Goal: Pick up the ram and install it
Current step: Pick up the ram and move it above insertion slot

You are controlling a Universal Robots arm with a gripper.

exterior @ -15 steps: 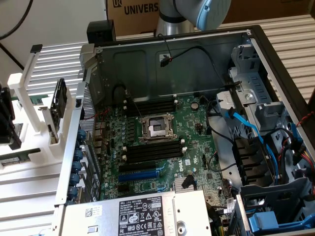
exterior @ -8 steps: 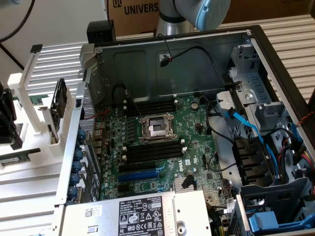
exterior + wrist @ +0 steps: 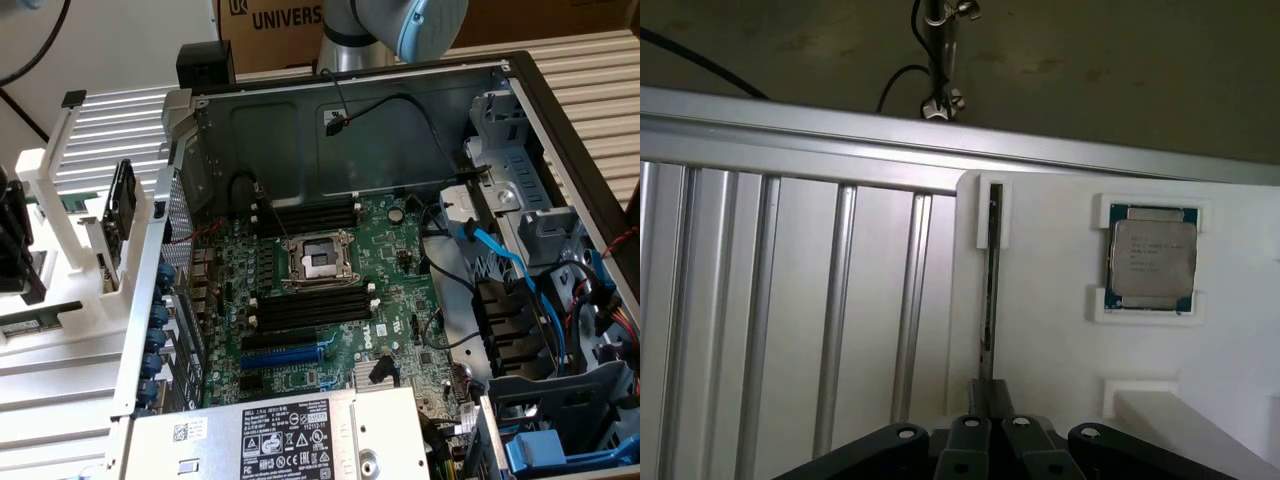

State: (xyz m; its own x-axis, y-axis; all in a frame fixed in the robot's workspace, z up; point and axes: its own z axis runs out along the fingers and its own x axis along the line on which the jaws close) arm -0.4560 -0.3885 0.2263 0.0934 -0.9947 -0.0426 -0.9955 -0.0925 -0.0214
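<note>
The claw [image 3: 986, 400] has its two dark fingers pressed together on the thin edge of the ram [image 3: 989, 290], pinching it at the near end. In the wrist view the ram appears edge-on as a narrow dark strip. It stands upright in a slot of the white holder [image 3: 1040, 320], its far end seated in a small white bracket [image 3: 991, 212]. Beside it on the same holder, well apart from the ram, a square silver processor chip [image 3: 1152, 262] lies flat in its own white frame. The holder rests on the ribbed aluminium counter [image 3: 760, 320]. In the exterior view the open computer case [image 3: 360, 120] lies on its side with the green motherboard [image 3: 400, 250] exposed. Its long black memory slots [image 3: 305, 215] flank the processor socket [image 3: 320, 262], and part of the arm [image 3: 400, 25] is visible behind the case.
</note>
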